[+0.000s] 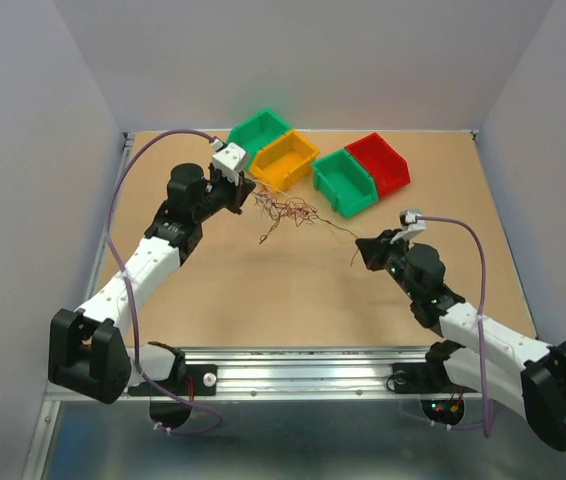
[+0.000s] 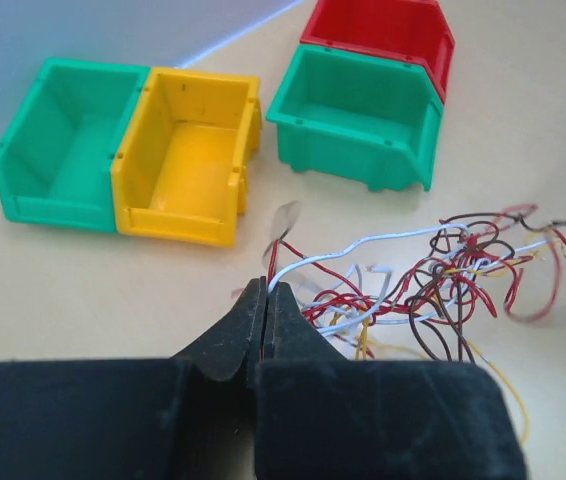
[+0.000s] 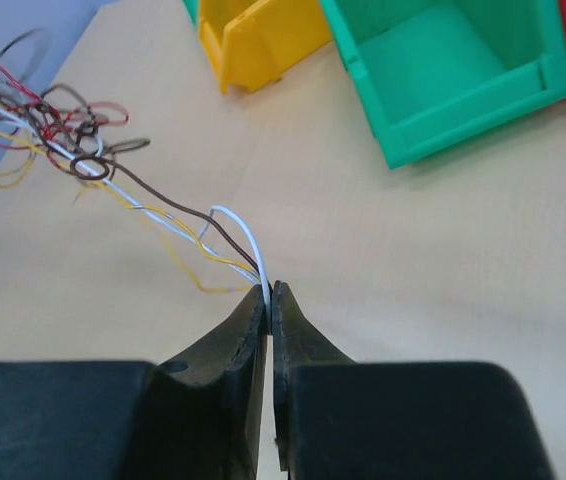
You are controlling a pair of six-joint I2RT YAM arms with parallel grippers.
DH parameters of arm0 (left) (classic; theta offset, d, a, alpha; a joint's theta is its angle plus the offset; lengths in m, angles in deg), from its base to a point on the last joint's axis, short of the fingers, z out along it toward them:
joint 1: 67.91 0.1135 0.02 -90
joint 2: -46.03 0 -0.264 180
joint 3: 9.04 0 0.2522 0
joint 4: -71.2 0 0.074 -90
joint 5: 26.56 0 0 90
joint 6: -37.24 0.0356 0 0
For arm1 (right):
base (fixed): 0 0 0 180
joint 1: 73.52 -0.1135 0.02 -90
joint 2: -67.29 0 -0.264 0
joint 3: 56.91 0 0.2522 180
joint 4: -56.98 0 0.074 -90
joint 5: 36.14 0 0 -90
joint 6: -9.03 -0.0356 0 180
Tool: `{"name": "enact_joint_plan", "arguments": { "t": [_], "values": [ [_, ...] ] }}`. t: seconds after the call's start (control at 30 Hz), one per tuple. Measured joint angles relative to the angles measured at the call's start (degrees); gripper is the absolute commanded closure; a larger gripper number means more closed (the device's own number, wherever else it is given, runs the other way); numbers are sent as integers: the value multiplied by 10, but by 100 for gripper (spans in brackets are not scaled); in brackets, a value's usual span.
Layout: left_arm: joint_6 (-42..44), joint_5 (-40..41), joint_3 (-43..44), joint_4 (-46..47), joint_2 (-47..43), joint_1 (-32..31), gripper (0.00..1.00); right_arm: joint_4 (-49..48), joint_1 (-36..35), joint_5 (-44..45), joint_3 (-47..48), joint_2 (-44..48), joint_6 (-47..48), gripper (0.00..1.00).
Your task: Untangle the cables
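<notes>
Pinching strands at opposite ends, both black grippers are closed tight: the left gripper (image 2: 266, 292) on white and red wires, the right gripper (image 3: 269, 292) on white, brown and yellow ones. The tangle of thin red, yellow, white and brown cables (image 1: 285, 212) stretches between them, just in front of the yellow plastic bin (image 1: 285, 160).

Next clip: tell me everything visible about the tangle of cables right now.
The cables are a loose tangle of very thin, flexible wires in red, yellow, white and dark brown, curling in loops. They spread over the table in front of the yellow bin, drawn out to either side. The left gripper is shut on white and red strands at one end; the right gripper is shut on a white strand at the other.
</notes>
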Motion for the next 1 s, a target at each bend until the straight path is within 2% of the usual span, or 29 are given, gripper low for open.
{"name": "enact_joint_plan", "arguments": {
  "t": [0.27,0.5,0.73,0.8,0.87,0.9,0.97,1.0],
  "values": [
    [-28,35,-23,19,-27,-13,100,76,-3,85,0,101,-15,99],
    [-72,72,-42,29,-40,-14,100,119,-17,169,0,173,-74,100],
    [-125,63,-87,53,-131,17,100,139,-26,200,-3,246,-123,98],
    [-127,41,-89,63,-147,23,100,143,-26,198,-3,247,-123,82],
    [-115,7,-89,83,-145,35,100,154,-23,205,-3,244,-100,55],
    [-110,0,-89,92,-140,46,100,164,-17,207,-4,241,-87,33],
    [-91,-22,-83,100,-119,62,100,162,-1,167,-11,230,-49,15],
    [-79,-31,-74,97,-101,53,100,154,1,150,-17,224,-38,11]
  ]
}}
